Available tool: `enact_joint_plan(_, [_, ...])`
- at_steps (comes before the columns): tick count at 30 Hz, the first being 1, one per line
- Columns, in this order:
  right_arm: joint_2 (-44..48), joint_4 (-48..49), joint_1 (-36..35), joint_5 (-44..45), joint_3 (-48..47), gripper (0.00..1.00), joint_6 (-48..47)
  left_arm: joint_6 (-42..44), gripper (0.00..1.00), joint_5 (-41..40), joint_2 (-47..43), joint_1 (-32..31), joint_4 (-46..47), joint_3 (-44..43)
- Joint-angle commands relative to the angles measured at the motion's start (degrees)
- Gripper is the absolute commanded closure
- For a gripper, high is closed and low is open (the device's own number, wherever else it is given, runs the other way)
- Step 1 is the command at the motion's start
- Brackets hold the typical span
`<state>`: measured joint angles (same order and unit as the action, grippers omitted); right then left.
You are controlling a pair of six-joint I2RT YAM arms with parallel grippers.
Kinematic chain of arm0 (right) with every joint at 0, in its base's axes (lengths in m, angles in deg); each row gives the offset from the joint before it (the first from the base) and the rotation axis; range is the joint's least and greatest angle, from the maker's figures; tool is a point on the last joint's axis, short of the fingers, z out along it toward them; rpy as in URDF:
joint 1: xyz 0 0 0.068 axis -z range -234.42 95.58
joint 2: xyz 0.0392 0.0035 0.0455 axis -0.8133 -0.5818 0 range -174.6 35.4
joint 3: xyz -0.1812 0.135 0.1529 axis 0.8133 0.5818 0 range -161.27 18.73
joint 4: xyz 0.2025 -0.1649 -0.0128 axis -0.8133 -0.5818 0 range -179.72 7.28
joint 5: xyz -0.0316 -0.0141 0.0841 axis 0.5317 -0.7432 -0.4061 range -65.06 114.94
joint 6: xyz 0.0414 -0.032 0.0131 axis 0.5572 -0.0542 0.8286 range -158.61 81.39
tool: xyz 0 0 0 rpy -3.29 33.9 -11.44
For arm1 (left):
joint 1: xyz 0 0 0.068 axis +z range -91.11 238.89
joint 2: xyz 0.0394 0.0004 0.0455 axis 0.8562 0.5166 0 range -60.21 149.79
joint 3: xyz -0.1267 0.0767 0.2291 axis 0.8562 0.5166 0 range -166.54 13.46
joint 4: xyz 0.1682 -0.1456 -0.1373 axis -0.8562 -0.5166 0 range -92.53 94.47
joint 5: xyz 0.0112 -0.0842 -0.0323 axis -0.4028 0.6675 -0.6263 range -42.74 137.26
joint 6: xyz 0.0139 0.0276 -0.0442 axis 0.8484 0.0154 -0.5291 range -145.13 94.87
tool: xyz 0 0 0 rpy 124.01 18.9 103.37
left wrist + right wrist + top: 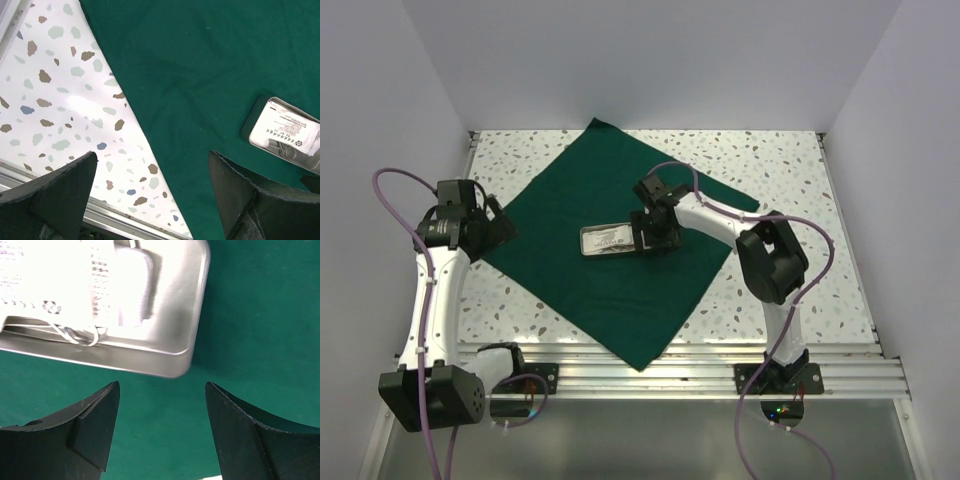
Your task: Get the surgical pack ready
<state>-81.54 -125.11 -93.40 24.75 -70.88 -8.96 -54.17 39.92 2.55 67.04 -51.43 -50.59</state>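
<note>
The dark green drape point(620, 300) lies spread flat on the table, turned like a diamond. Near its middle sits a shallow steel tray point(592, 240). In the right wrist view the tray point(172, 315) holds a printed white packet point(45, 280), a white gauze pad point(132, 290) and the wire-like ring handles of a steel instrument point(82, 335). My right gripper point(162, 385) is open just off the tray's corner, with only drape between its fingers. My left gripper point(152, 155) is open over the drape's left edge point(135, 125), holding nothing; the tray point(285, 132) shows far to its right.
The speckled terrazzo table point(800, 190) surrounds the drape, with white walls on three sides. An aluminium rail point(650, 375) runs along the near edge by the arm bases. Purple cables point(395, 180) loop off both arms.
</note>
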Motion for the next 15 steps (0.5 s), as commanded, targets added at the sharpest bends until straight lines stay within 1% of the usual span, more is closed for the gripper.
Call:
enact_joint_plan(1, [0.23, 1.26, -1.35, -0.87, -1.89, 0.27, 3.4, -1.46, 0.05, 1.27, -1.15, 0.3, -0.88, 0.42])
enact_joint_plan(7, [-0.48, 1.17, -2.5, -0.78, -2.68, 0.25, 5.24, -1.55, 0.05, 1.62, -0.98, 0.21, -1.05, 0.42])
enact_joint_plan(15, [-2.32, 1.96, -3.29, -2.1, -4.35, 0.25, 6.65, -1.81, 0.05, 2.06, -1.15, 0.29, -1.05, 0.42])
